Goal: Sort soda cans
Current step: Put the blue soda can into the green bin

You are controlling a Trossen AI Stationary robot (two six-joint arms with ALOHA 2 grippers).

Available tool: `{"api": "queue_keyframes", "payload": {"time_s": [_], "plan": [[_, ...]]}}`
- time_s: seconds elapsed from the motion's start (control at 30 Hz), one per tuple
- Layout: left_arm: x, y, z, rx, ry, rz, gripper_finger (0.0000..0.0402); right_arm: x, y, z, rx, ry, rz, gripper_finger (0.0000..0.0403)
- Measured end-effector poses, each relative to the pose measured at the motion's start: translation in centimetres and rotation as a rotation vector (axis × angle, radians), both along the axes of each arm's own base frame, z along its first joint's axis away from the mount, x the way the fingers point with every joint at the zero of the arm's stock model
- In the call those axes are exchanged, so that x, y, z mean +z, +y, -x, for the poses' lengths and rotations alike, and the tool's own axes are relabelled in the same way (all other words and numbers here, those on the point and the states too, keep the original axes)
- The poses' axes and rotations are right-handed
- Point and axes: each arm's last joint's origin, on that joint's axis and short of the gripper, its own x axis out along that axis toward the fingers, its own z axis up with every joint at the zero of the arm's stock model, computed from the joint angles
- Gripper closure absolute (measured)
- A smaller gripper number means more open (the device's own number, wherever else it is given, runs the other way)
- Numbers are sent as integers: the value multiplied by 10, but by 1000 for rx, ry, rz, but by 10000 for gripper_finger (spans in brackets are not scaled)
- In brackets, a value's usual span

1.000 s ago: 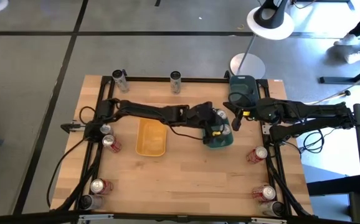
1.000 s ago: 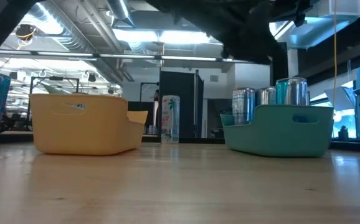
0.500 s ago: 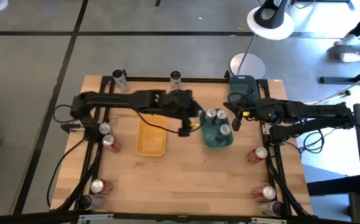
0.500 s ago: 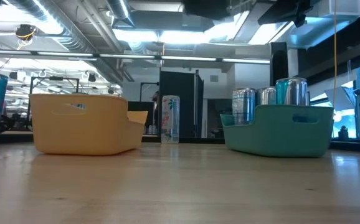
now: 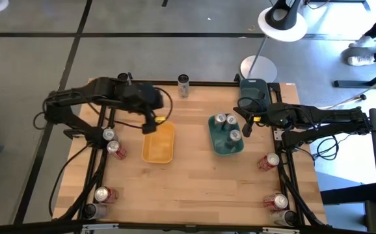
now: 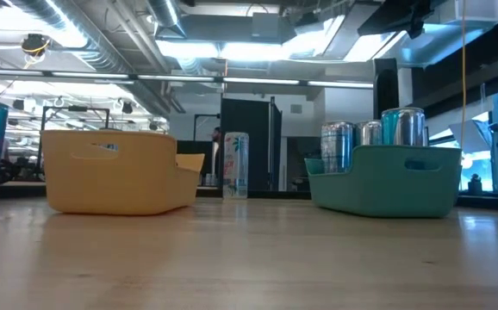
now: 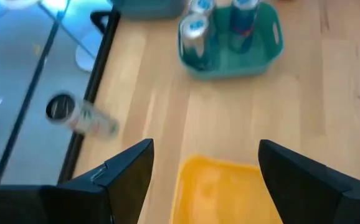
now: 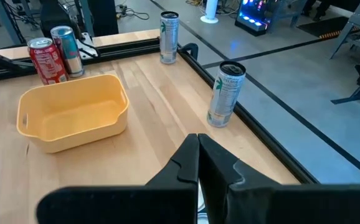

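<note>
Three silver-teal soda cans (image 5: 226, 126) stand upright in the teal tray (image 5: 222, 147); they also show in the low view (image 6: 404, 126). The yellow tray (image 5: 159, 144) lies beside it, toward the table's left. My left gripper (image 5: 152, 121) is open and empty over the yellow tray's far end (image 7: 220, 186). My right gripper (image 5: 245, 125) is shut and empty, at the teal tray's far right corner. Other cans stand along the table's edges: two at the far edge (image 5: 183, 84), red and grey ones at the left (image 5: 113, 148) and right (image 5: 269, 160).
A dark tray (image 5: 253, 94) sits at the far right, behind the teal tray. More cans stand at the near left corner (image 5: 102, 194) and the near right corner (image 5: 278, 201). Black frame rails run along the table's edges. Bare wood lies between the trays and the near edge.
My left gripper has drawn away from over the teal tray and gone toward the table's left and far edge, and now hangs over the yellow tray's far end. The three cans stay standing in the teal tray.
</note>
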Motion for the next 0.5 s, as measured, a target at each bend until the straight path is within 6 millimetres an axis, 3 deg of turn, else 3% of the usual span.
{"api": "queue_keyframes", "payload": {"time_s": [0.17,0.5], "plan": [[-2,-9,16,36,76,108,123,0,0,0,0,0,0,397],[-13,-19,19,78,150,160,123,-1,0,0,0,9,0,397]]}}
